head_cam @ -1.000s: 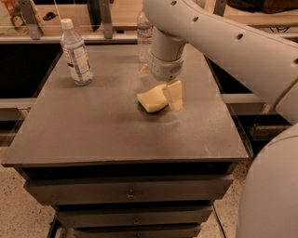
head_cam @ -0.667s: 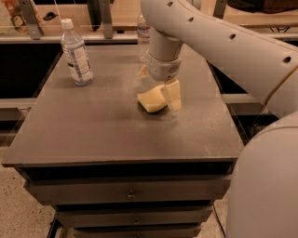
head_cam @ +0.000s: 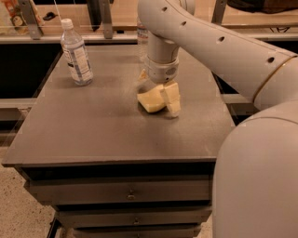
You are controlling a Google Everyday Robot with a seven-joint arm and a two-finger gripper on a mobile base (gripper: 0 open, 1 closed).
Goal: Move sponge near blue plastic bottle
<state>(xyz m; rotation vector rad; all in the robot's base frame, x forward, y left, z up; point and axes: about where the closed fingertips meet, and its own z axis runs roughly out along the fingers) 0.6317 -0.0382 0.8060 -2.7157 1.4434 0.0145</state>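
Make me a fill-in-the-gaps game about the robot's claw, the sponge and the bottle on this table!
1. The sponge is pale ____ in colour.
2. The blue plastic bottle has a ____ cap on top.
3. The claw is down at the ____, near the middle of the table.
4. The blue plastic bottle is standing ____, not lying down.
Missing words: yellow; white; sponge; upright.

Dark grey drawer cabinet (head_cam: 93,135) beneath the gripper (head_cam: 158,98), speckled floor (head_cam: 18,214), pale wood (head_cam: 125,14) behind
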